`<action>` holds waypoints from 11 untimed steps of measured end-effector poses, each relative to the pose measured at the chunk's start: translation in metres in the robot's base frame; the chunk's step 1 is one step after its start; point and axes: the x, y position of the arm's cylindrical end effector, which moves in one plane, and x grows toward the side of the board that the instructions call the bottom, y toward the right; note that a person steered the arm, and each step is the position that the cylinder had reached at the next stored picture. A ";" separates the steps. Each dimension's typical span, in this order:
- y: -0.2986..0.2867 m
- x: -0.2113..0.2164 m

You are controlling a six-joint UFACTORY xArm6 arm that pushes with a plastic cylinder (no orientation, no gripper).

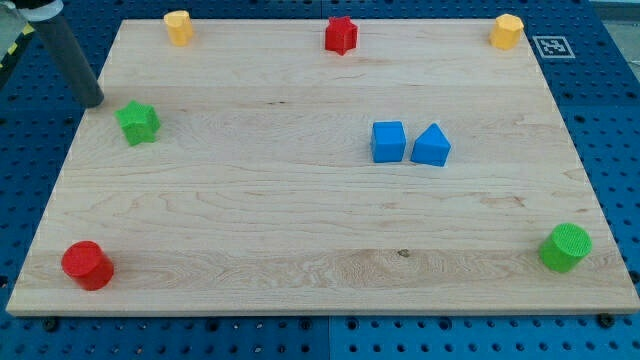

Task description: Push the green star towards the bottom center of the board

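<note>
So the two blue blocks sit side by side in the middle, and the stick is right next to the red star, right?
Not quite. The camera view shows my tip beside the green star, not the red star. The two blue blocks do sit side by side.

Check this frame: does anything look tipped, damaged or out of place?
Nothing stands out. All eight blocks sit flat on the board; my tip is just upper-left of the green star, apart from it.

Pale wood-grain desk — green star, green cylinder, red star, red cylinder, two blue blocks, two yellow — dark rod.
</note>
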 end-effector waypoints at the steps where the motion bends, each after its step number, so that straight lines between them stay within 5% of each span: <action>1: 0.019 0.027; 3: 0.076 0.046; 5: 0.087 0.021; 9: 0.234 0.107; 11: 0.228 0.140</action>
